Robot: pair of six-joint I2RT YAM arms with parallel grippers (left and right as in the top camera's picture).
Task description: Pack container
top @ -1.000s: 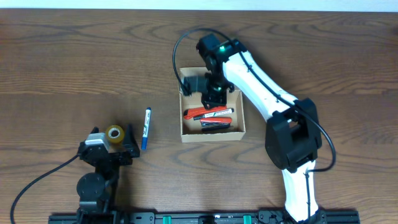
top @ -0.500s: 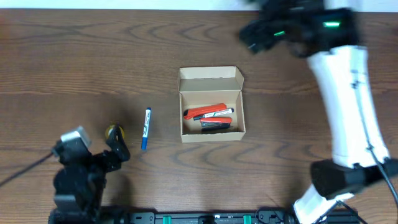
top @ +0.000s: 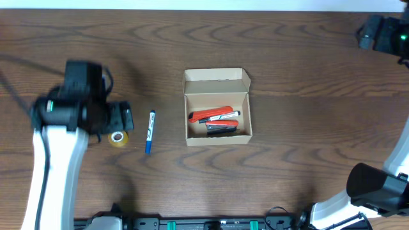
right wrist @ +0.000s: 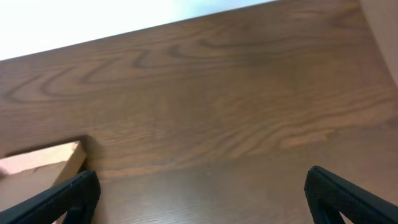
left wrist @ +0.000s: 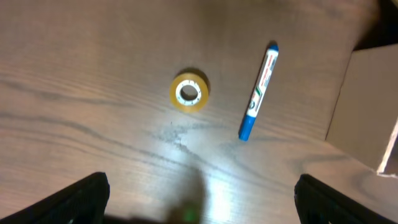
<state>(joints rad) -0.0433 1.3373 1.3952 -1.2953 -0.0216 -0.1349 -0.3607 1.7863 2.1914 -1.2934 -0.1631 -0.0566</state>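
Observation:
The container (top: 217, 107), a tan cardboard box, sits mid-table with its lid flap folded back. Inside lie a white marker (top: 214, 115) with a black cap and a dark red-and-black item (top: 220, 128). A blue marker (top: 150, 131) lies left of the box and a yellow tape roll (top: 117, 137) further left. My left gripper (top: 124, 119) hovers just behind the roll. The left wrist view shows the gripper (left wrist: 202, 200) open and empty, with the roll (left wrist: 189, 92), the marker (left wrist: 258, 90) and the box wall (left wrist: 367, 112) ahead. My right gripper (top: 370, 33) is at the far right back, and in its wrist view it (right wrist: 205, 199) stands open over bare wood.
The wooden table (top: 307, 96) runs to a pale back edge (right wrist: 93, 25). A corner of the box (right wrist: 43, 165) shows at the left of the right wrist view. The right arm's white links (top: 390, 191) stand at the front right.
My right gripper has left the box, opened, and swung away to the far right back corner. The left arm has risen a little, still close to the tape roll.

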